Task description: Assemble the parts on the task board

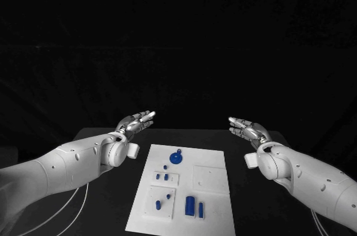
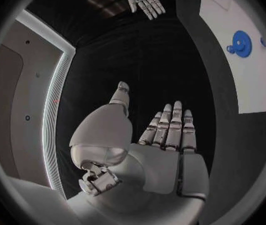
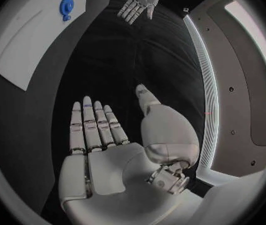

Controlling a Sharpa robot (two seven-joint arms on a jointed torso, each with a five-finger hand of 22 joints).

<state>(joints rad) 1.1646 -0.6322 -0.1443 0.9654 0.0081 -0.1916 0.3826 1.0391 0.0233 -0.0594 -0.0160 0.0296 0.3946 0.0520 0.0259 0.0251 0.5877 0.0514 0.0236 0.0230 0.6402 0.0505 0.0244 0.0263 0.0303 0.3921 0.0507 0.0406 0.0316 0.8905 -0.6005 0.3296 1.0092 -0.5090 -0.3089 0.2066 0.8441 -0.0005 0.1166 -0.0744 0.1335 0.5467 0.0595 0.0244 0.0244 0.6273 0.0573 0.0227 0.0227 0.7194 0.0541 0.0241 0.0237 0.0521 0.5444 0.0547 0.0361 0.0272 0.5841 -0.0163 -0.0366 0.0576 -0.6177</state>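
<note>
Both robot hands, left (image 1: 136,123) and right (image 1: 245,128), spread empty flanking task board (image 1: 212,166).

Black table (image 1: 111,143) under the board.

A black table (image 1: 111,205) carries the white task board (image 1: 212,194) at its middle, lying flat, with small blue parts (image 1: 190,205) resting on it.
</note>
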